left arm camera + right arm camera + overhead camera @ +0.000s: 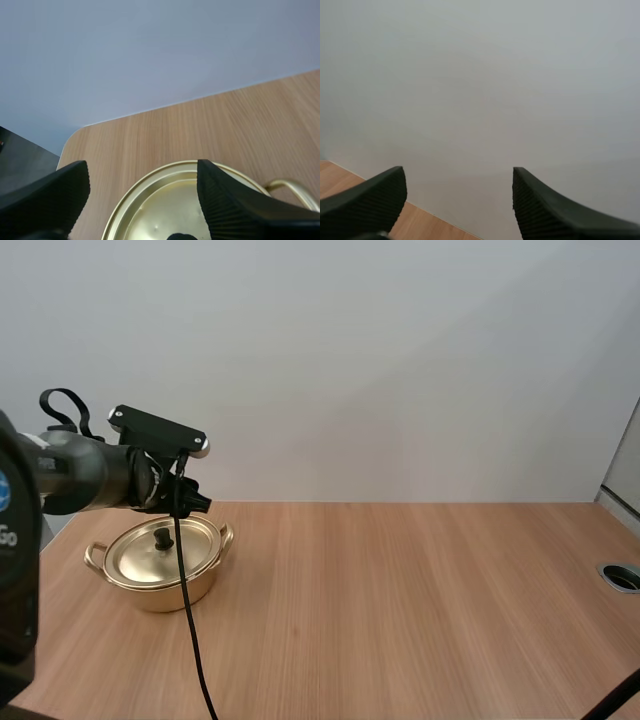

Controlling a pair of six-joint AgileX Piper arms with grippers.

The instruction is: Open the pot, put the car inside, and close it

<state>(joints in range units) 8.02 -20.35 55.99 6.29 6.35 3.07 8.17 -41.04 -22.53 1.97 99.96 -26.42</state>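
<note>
A golden pot with two side handles stands on the table's left part, and its lid with a black knob is on it. My left gripper hovers just above the pot's lid. In the left wrist view my left gripper is open, with its ribbed fingers apart over the lid and the knob below between them. My right gripper is open with nothing between its fingers and faces the pale wall over a table edge.
The wooden table stretches bare to the right of the pot. A round metal grommet hole sits at its right edge, and a grey cabinet stands beyond. A wall closes the back.
</note>
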